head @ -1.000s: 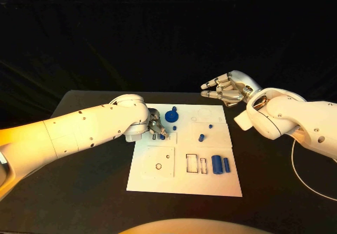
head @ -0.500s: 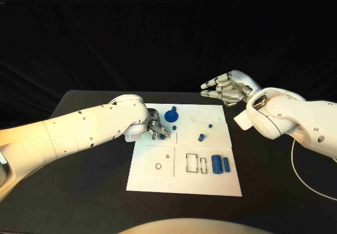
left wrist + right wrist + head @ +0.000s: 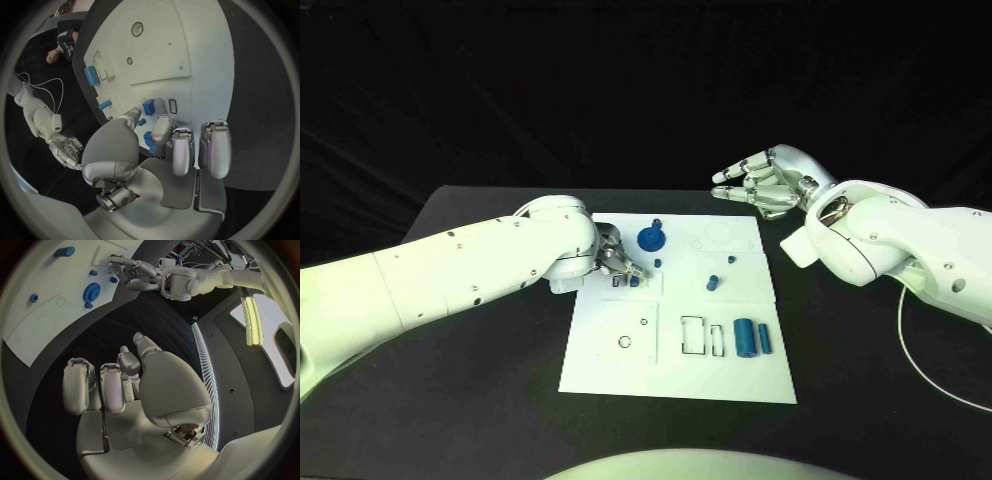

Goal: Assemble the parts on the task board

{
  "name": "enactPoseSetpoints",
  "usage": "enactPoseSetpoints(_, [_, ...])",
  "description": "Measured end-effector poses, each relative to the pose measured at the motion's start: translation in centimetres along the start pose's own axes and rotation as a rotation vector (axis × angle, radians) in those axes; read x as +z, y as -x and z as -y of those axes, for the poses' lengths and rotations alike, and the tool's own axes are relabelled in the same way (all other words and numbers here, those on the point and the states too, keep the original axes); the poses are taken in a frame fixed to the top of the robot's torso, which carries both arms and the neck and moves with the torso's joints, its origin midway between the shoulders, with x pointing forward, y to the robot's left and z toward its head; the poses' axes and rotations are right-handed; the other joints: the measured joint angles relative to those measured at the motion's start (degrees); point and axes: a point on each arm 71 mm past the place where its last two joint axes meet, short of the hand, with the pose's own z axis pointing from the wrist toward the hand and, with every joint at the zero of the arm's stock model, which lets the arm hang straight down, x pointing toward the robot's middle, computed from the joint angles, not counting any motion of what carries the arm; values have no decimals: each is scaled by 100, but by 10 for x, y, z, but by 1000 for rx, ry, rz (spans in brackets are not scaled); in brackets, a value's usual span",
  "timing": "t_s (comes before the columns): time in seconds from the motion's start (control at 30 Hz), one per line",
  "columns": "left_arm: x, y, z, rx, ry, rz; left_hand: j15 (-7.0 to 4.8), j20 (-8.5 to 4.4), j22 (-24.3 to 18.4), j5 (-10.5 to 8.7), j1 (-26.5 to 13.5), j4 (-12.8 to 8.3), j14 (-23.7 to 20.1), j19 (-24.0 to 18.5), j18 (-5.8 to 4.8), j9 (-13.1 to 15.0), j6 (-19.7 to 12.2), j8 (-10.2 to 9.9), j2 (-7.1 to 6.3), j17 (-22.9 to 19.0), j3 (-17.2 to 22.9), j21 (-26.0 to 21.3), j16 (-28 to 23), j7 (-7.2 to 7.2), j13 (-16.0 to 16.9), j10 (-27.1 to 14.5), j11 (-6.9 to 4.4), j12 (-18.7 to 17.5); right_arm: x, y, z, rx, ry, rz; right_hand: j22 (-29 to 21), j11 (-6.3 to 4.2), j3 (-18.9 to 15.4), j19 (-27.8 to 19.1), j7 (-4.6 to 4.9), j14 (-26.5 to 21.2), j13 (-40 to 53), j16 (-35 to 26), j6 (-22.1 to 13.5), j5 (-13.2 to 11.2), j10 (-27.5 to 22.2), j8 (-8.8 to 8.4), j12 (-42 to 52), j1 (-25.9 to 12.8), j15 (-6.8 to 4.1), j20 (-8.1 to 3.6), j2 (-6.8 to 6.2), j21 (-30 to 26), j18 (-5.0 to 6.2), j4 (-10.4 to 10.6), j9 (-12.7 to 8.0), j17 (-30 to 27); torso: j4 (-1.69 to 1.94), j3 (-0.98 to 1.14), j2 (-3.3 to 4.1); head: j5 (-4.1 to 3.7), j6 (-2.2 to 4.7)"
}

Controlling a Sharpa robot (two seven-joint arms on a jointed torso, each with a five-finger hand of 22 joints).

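Left hand (image 3: 617, 264) sits low at the task board (image 3: 678, 375)'s upper left, fingertips around a small blue part (image 3: 149, 106), probably seating it; grip unclear. Right hand (image 3: 764, 182) idles empty, fingers loosely spread, upper right.

White task board (image 3: 678, 380) with thin black outlines, black table (image 3: 488, 400), blue gear-shaped part (image 3: 652, 239), blue cylinder part (image 3: 746, 338), small blue peg (image 3: 713, 282), silver left hand (image 3: 620, 264), silver right hand (image 3: 764, 185), white arms (image 3: 459, 275)
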Motion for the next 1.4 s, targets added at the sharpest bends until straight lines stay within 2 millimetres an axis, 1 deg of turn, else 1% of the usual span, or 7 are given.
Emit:
enactPoseSetpoints(0.27, [-15, 13, 1, -33, -32, 39, 0, 0, -1, 0, 78, 106, 0, 0, 0, -7, -25, -21, 78, 0, -283, -70, 0, 24, -138, -23, 23, -153, 0, 0, 1, 0, -2, -1, -12, 0, 0, 0, 0, 0, 0, -23, 0, 0, 0, 0, 0, 0, 0, 0, 0, 0, 0, 0, 0, -1, -3, 1, 1, -6, 23])
enactPoseSetpoints(0.43, [-26, 28, -1, -55, -45, 62, 0, 0, -1, 0, 344, 192, 0, 0, -1, -37, -219, -110, 134, -1, -594, -250, 0, 135, -744, -413, 90, -730, 0, 1, 2, 0, -4, -1, -12, 0, 0, 0, 0, 0, 0, -23, 0, 1, 0, 0, 0, 0, 0, 0, 0, 0, 0, 0, 0, -1, -7, 2, 3, -6, 32])
enactPoseSetpoints(0.57, [-36, 52, -6, -69, -38, 98, 105, 81, -1, 0, 634, 210, 2, 3, -1, -185, -558, -368, 171, -1, -799, -440, 0, 268, -1313, -777, 215, -1274, 1, 1, 3, -1, -6, 0, -12, 0, 0, 1, 0, 0, 0, -23, 0, 1, 0, 0, 0, 0, 0, 0, 0, 0, 0, 0, 0, -1, 1, 5, 2, -20, 59])
enactPoseSetpoints(0.7, [-35, 75, -14, -89, -8, 125, 197, 167, -2, 0, 946, 188, 9, 0, 0, -401, -763, -639, 259, -1, -917, -526, 0, 413, -1564, -919, 343, -1480, 1, 1, 3, -1, -7, -1, -12, 0, 0, 1, 0, 0, 1, -23, 0, 1, 0, 0, 0, 0, 0, 0, 0, 0, 0, 0, 0, -2, 10, 9, -1, -23, 96])
enactPoseSetpoints(0.8, [-28, 83, -17, -105, 17, 131, 277, 230, -2, 39, 1310, 121, 11, -18, 91, -583, -918, -831, 321, -1, -881, -659, 0, 506, -1882, -1203, 419, -1771, 2, 0, 3, 0, -6, -3, -18, 0, -16, 1, 0, 0, 1, -23, 0, 1, 0, 0, 0, 0, 0, 0, 0, 0, 0, 16, 0, -2, 12, 6, 2, -27, 124])
enactPoseSetpoints(1.13, [-12, 99, -27, -139, 75, 137, 277, 258, -3, 39, 1378, 272, 12, 10, 92, -722, -641, -708, 321, -1, -1050, -464, 0, 418, -1596, -972, 358, -1351, 2, -1, 4, 1, -9, -6, -25, 0, -16, -20, 0, 0, 1, -23, 0, 1, 0, 0, 0, 0, 0, 21, 0, 0, 0, 16, 0, -3, -25, -15, 34, 51, 185])
enactPoseSetpoints(1.4, [2, 97, -31, -117, 112, 100, 277, 258, -3, 39, 1269, 280, 12, 10, 92, -766, -573, -642, 369, 4, -1196, -436, 0, 390, -1524, -932, 318, -1250, 2, -2, 4, 2, -9, -7, -33, 0, -15, -20, 0, 0, 1, -23, 0, 1, 0, 0, 0, 1, 0, 21, 0, -22, 0, 15, 0, -3, -37, -23, 58, 83, 200])
